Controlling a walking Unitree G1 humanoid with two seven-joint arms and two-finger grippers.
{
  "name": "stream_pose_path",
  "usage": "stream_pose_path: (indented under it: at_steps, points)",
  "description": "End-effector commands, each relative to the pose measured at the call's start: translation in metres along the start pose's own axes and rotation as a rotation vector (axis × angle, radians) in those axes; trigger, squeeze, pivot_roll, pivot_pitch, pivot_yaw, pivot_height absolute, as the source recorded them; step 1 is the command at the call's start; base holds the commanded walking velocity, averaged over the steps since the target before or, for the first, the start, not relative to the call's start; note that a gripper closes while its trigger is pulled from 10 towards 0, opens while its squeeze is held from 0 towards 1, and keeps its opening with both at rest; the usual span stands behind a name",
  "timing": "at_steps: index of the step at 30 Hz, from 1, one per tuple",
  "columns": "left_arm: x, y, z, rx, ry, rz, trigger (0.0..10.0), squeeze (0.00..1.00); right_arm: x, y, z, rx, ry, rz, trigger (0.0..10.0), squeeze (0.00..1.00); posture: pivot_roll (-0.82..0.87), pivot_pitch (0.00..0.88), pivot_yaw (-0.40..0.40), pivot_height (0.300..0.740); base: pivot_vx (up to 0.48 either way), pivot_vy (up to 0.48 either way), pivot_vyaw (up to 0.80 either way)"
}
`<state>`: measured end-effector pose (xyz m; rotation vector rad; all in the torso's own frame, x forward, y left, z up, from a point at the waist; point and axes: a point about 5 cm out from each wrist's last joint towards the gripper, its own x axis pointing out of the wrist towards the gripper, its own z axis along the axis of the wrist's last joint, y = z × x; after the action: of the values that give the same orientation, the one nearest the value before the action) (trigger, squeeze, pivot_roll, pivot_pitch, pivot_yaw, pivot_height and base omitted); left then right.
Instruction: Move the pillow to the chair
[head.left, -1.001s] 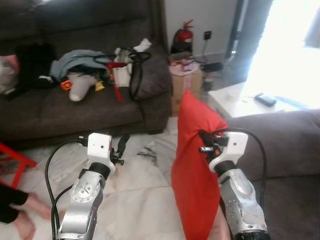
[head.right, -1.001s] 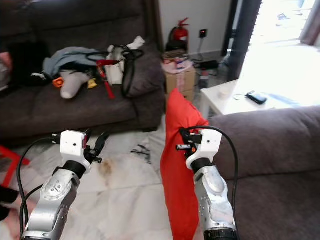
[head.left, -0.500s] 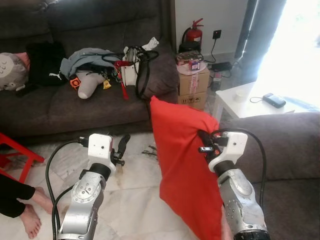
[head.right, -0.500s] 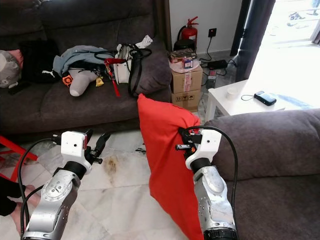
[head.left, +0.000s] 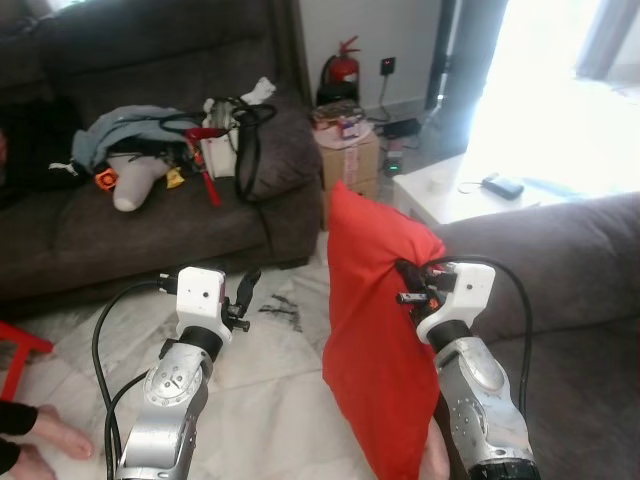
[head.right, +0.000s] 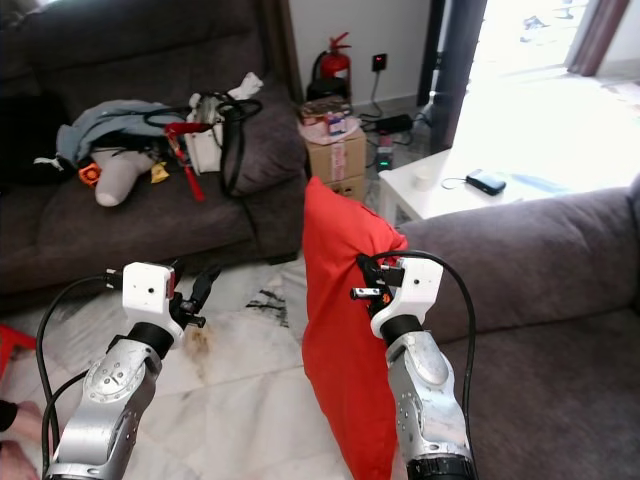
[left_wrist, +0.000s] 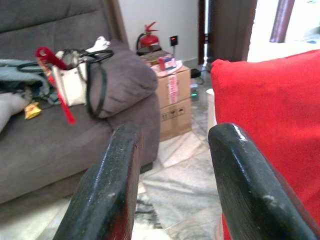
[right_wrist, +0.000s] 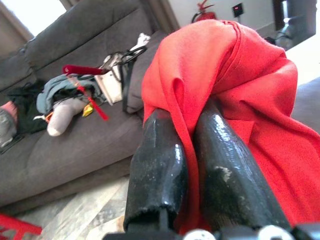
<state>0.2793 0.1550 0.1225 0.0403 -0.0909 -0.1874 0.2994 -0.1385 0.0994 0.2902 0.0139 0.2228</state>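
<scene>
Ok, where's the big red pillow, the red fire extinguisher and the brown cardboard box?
Big red pillow (head.left: 375, 330), left eye view, middle of its front face.
Red fire extinguisher (head.right: 334, 66), right eye view, its body.
Brown cardboard box (head.right: 335, 160), right eye view, its front side.

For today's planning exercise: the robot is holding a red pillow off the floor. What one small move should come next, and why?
Probably keep the right tool shut and carry the red pillow onward. Its fingers pinch a fold of fabric, and the pillow hangs above the marble floor, resting on nothing. No chair is under it, so releasing now would likely drop it. The left tool is open and free.
</scene>
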Motion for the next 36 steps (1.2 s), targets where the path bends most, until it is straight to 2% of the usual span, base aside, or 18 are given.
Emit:
stream_pose_path:
  at_steps: [1,21,25,33,36]
  points:
    - [-0.0005,0.002,0.0027,0.0,-0.004,0.001,10.0,0.0,0.0121,0.0153,0.0281,-0.019,-0.131,0.074,10.0,0.0,0.02,0.047,0.092,0.74,0.0,0.0,-0.8]
    - [-0.0006,0.0002,0.0007,-0.022,0.006,0.005,10.0,0.0,0.0123,0.0153,0.0275,-0.022,-0.13,0.077,10.0,0.0,0.02,0.036,0.092,0.74,0.0,0.016,-0.8]
    - [-0.0007,0.0001,0.0008,-0.024,0.005,0.009,10.0,0.0,0.012,0.0146,0.0274,-0.023,-0.129,0.075,10.0,0.0,0.02,0.04,0.09,0.74,0.0,0.426,-0.8]
    - [-0.0005,0.0,0.0014,-0.023,0.004,0.01,10.0,0.0,0.0121,0.0144,0.0277,-0.029,-0.128,0.077,10.0,0.0,0.02,0.046,0.087,0.74,0.0,0.0,-0.8]
    - [-0.0004,-0.0001,0.0009,-0.025,0.008,0.012,10.0,0.0,0.0121,0.0137,0.0278,-0.03,-0.127,0.075,10.0,0.0,0.02,0.048,0.086,0.74,0.0,0.48,-0.8]
